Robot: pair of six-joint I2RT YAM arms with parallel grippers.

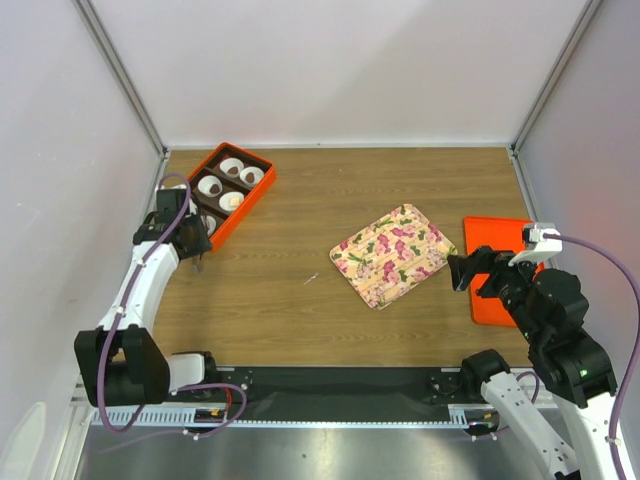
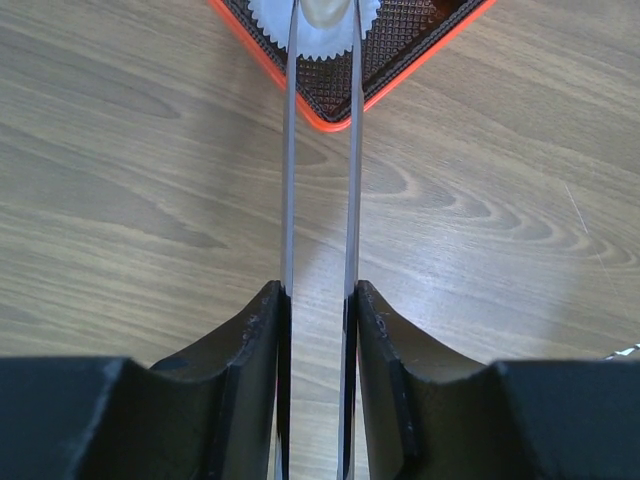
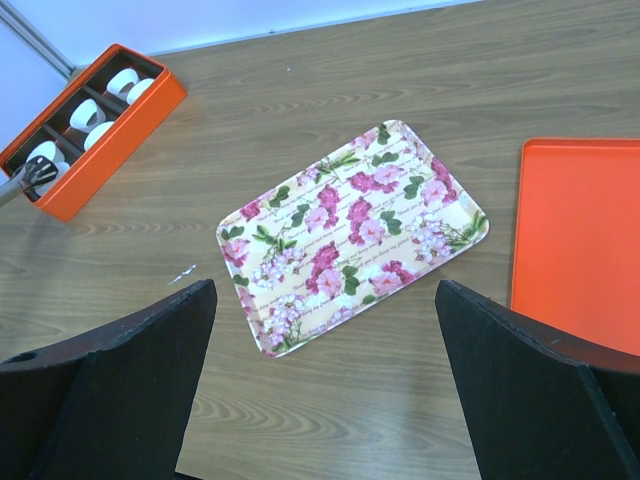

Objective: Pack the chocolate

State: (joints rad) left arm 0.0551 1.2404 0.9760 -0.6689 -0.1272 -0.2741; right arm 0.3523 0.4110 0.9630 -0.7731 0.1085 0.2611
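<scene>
Left wrist view: tweezers (image 2: 291,150) tips reach a paper cup (image 2: 320,38) in the orange box (image 2: 322,122)
Left gripper (image 2: 318,300) clamps the tweezers; right gripper (image 3: 322,295) wide open, empty; chocolate (image 1: 211,187) sits in cups; placing, I judge, next release gently

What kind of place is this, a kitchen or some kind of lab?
Probably a robotics lab test cell: a wooden table boxed in by plain white panels, a left arm and right arm bolted at its near edge, and staged props like the flowered tray.

Bright, even light; soft shadows.
</scene>
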